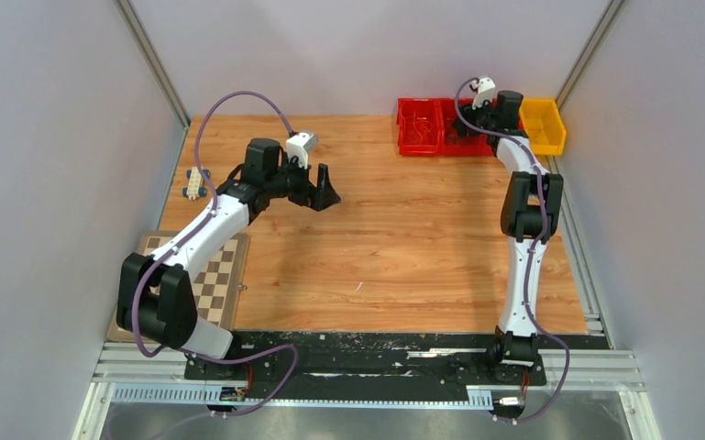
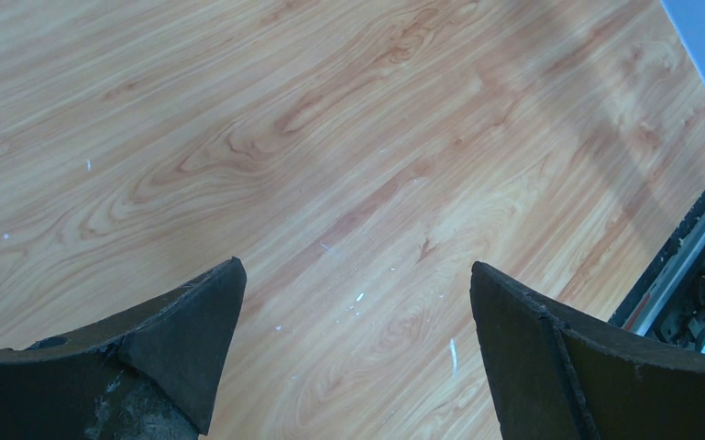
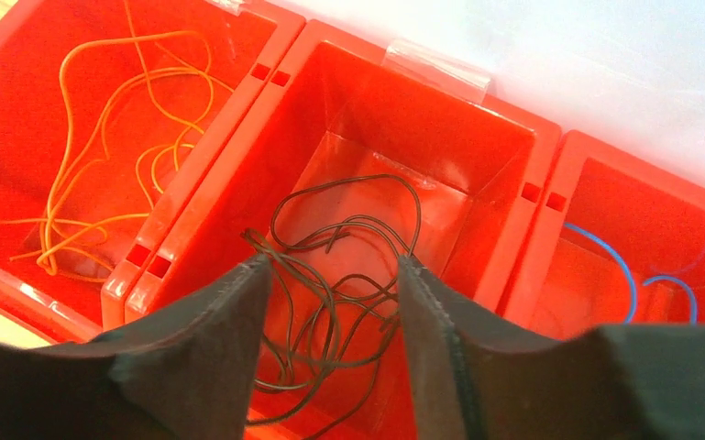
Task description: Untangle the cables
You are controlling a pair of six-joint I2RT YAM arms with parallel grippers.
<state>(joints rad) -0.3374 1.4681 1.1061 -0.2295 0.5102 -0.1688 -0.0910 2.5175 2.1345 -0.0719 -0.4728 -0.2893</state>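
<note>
The cables lie sorted in bins at the table's back right. In the right wrist view, a dark brown cable [image 3: 348, 238] curls in loose loops on the floor of the middle red bin [image 3: 513, 119]. An orange cable [image 3: 119, 119] lies in the red bin to its left [image 3: 18, 147], and a blue cable [image 3: 619, 261] in the bin to its right. My right gripper [image 3: 335, 264] hangs over the middle bin with its jaws parted; the dark loops show between and below its fingers. My left gripper [image 2: 358, 266] is wide open above bare wood, holding nothing.
The red bins [image 1: 419, 126] and a yellow bin [image 1: 544, 124] line the back edge. A checkerboard [image 1: 211, 280] lies at the near left beside the left arm. A small blue-and-white object [image 1: 194, 182] sits at the left edge.
</note>
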